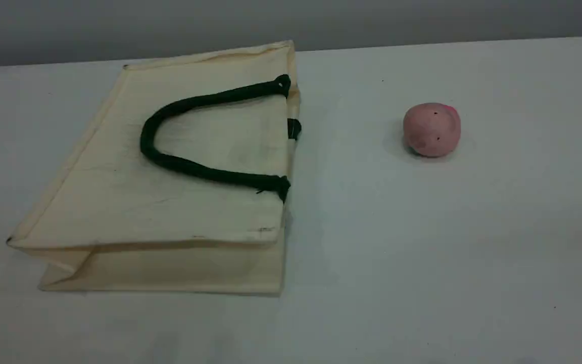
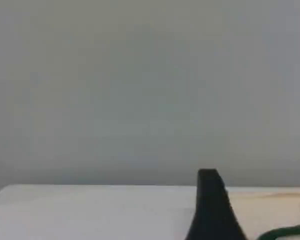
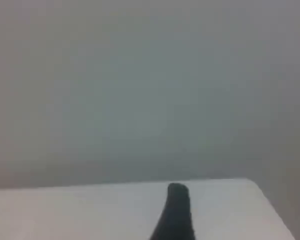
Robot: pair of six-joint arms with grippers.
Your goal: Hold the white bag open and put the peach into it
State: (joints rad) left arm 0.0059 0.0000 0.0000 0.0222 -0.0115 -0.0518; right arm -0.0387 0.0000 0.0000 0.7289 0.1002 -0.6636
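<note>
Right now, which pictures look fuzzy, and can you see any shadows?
Scene view: fairly sharp, dim even light, a faint shadow beside the peach. Left wrist view: blurry, the left gripper's fingertip a soft dark blob. Right wrist view: blurry too, hazy grey, no clear shadows.

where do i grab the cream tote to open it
Probably the thick dark green rope handle, at its bend, from above: it lies on the upper panel of the flat cream-white fabric tote, so lifting should raise its mouth edge.
</note>
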